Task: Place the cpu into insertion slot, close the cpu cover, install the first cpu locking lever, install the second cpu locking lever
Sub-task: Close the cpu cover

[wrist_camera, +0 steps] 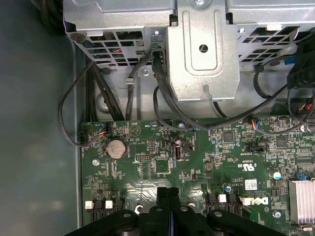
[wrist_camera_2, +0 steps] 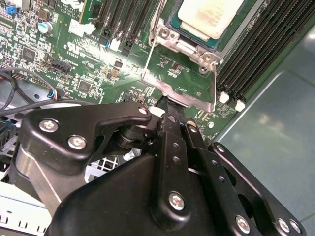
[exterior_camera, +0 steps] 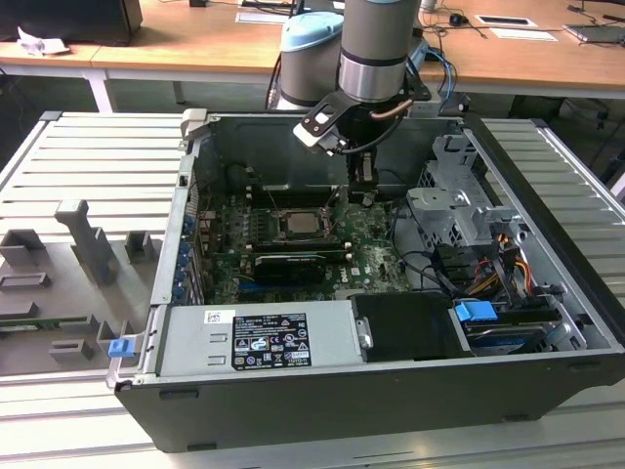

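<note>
Green board, pale chip.
The cpu point(wrist_camera_2: 209, 14) is silvery-beige, the cpu cover point(wrist_camera_2: 197, 102) silver-grey, the circuit board point(wrist_camera: 147, 162) green, the end effector point(wrist_camera_2: 166, 104) black.

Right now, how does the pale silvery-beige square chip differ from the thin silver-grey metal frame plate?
The cpu is a solid pale slab; the cpu cover is an open windowed frame. The cpu lies flat in the insertion slot; the cpu cover stands tilted up off it. The gripper sits shut at the cpu cover's edge, not at the cpu. Both look square and metallic.
</note>
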